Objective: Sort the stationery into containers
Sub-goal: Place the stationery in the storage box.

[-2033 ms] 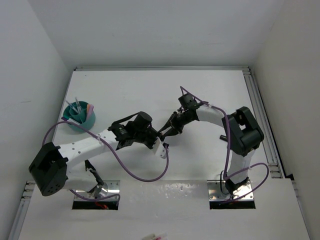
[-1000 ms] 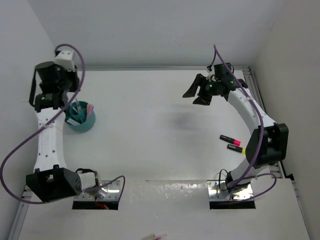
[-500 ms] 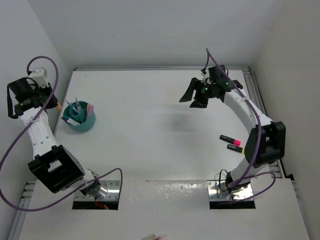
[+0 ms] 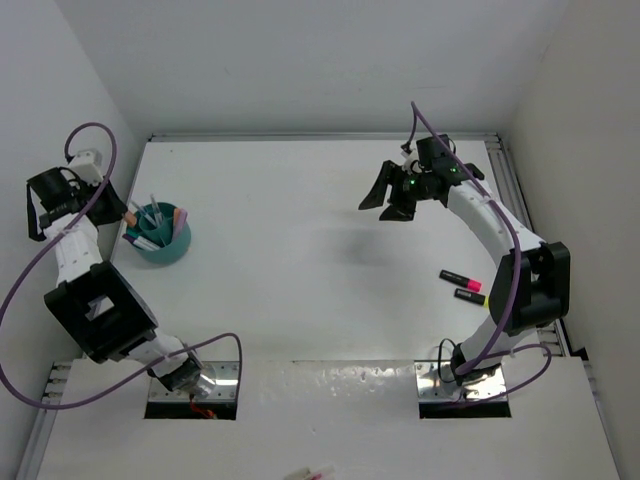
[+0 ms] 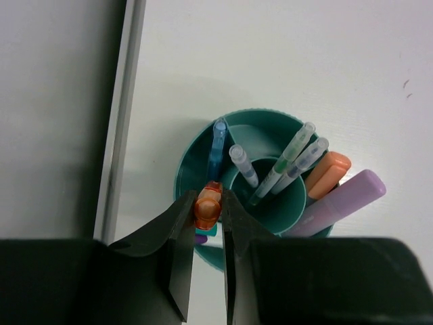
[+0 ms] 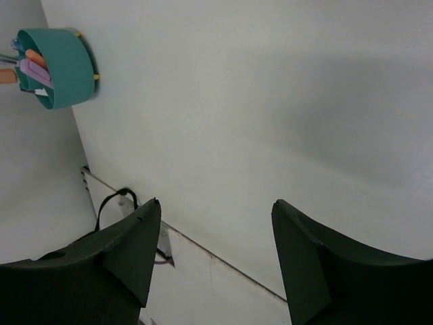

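Stubby orange highlighter (image 5: pixel 208 207), one end showing, is clamped between the left fingers (image 5: pixel 172 250) over the rim of the teal cup (image 5: pixel 186 166) near the worktop (image 4: pixel 300 260) left edge; its body is hidden. The cup's inner well holds thin pens (image 5: pixel 281 169); the outer ring holds a blue pen (image 5: pixel 216 145), a peach highlighter (image 5: pixel 325 172) and a lilac highlighter (image 5: pixel 345 200). Right fingers (image 6: pixel 128 250) are spread, empty.

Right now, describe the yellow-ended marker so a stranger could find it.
Look at the right side of the table, beside the right arm. Two black markers lie there together. The yellow-ended marker is the one nearer the arm bases; the pink-ended marker lies just behind it.
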`<state>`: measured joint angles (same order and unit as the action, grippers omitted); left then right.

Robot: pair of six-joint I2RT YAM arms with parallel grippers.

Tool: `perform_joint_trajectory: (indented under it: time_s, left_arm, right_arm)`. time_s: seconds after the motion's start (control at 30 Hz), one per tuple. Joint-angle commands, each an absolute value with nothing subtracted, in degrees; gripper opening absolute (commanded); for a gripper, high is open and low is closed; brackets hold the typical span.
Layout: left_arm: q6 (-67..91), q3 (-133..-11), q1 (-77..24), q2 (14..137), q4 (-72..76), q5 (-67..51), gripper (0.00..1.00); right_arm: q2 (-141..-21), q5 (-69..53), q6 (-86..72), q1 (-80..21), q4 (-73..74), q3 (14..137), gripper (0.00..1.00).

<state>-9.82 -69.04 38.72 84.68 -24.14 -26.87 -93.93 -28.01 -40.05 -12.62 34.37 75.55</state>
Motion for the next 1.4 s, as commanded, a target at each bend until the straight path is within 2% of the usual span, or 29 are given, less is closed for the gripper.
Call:
perform_joint_trajectory:
  time_s: [0.0,0.37,0.5,0.57,0.6,0.7,0.8,1.1,1.27,1.37]
  left_arm:
    - [-9.76,-69.61,38.41,85.86,-19.51,-29.0,0.0]
    - [-9.75,-68.12,36.48,88.77,-12.32,-28.83,0.05]
    - [-9.93,-68.9,36.04,90.0,-12.39,-29.27,0.1]
    - [-10.02,-69.34,36.12,90.61,-13.27,-29.62,0.22]
    - [-10.28,-69.43,36.04,90.35,-13.36,-29.62,0.34]
    - [-10.9,-69.61,36.3,89.13,-13.98,-30.23,0.5]
    - [-11.51,-70.31,36.47,87.46,-14.85,-31.11,0.58]
    - [-19.67,-74.35,34.81,76.48,-18.53,-36.29,0.61]
    - [-32.76,-77.96,23.14,70.42,-30.05,-32.27,0.62]
    - [-34.19,-77.17,15.75,67.42,-33.74,-30.85,0.62]
  right_arm:
    - [-92.73,-29.27,-39.37,-12.66,32.7,75.59,0.66]
    - [-93.78,-28.92,-38.85,-12.66,32.78,76.2,0.66]
    - [-94.39,-28.74,-37.36,-12.66,33.48,76.73,0.66]
    - [-94.13,-27.87,-34.38,-12.66,34.45,76.82,0.66]
    - [-93.61,-26.56,-31.75,-12.57,35.24,76.9,0.66]
    - [-93.16,-23.39,-25.78,-12.22,38.66,78.66,0.66]
    - [-92.82,-19.52,-19.98,-11.69,44.55,80.86,0.64]
    - [-83.68,-3.44,-5.73,-8.18,55.0,72.18,0.48]
    - [-79.19,4.03,3.93,-4.05,57.57,64.18,0.47]
    - [-76.91,4.48,10.25,-0.8,55.38,58.28,0.48]
